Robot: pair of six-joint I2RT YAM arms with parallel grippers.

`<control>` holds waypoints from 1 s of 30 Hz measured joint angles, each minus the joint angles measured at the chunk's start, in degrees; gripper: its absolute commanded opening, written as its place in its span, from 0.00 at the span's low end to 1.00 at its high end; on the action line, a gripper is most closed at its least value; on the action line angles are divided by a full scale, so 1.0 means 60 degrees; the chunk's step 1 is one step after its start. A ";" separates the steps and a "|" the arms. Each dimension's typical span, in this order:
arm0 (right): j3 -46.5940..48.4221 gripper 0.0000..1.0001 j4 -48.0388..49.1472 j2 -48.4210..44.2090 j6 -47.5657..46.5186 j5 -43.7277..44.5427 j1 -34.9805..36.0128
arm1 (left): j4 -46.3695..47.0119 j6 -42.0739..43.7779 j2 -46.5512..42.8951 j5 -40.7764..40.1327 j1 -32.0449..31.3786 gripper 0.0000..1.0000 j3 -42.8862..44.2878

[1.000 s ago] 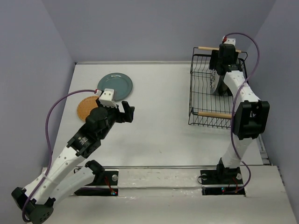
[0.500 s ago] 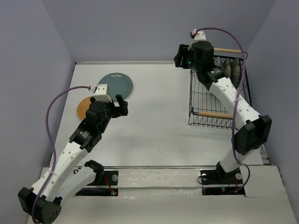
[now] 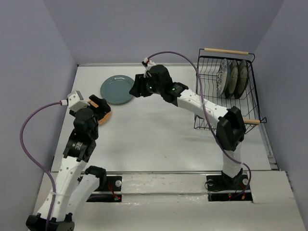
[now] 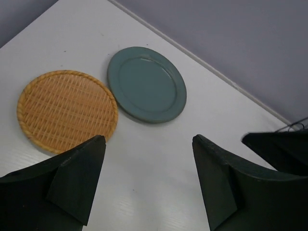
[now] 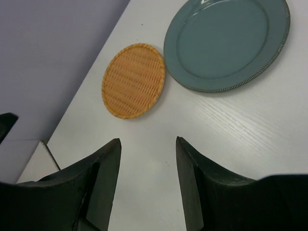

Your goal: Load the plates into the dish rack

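Teal plate (image 5: 226,43) lies flat just ahead of your right pincer (image 5: 147,144), half-open and empty; the wide, empty left pincer (image 4: 148,142) is moving away to the left.

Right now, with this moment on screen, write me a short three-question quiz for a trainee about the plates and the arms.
1. How many plates stand in the dish rack?
2. Which lies nearer the back wall: the teal plate or the orange plate?
3. True or false: the right end effector grips the teal plate.

Key
1. Three.
2. The teal plate.
3. False: its jaws stand apart with nothing between them.
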 measured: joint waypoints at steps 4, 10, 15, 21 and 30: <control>-0.0605 0.57 0.0193 -0.0823 -0.0117 -0.0076 0.0164 | 0.0244 -0.1126 0.0831 0.1126 0.1880 0.84 -0.0430; -0.1617 0.58 0.0233 -0.2677 -0.0404 -0.0171 0.0055 | 0.0692 -0.2790 0.2339 0.2889 0.4907 0.84 -0.1927; -0.2237 0.59 0.0379 -0.3650 -0.0623 -0.0423 0.0127 | 0.1297 -0.3672 0.2444 0.3107 0.5672 0.84 -0.2488; -0.3020 0.59 0.0375 -0.3938 -0.0812 -0.0656 0.0342 | 0.2871 -0.4153 0.4371 0.3865 0.6736 0.84 -0.2794; -0.3639 0.59 0.0288 -0.4280 -0.1009 -0.0761 0.0390 | 0.4699 -0.4725 0.6211 0.4488 0.6903 0.70 -0.3005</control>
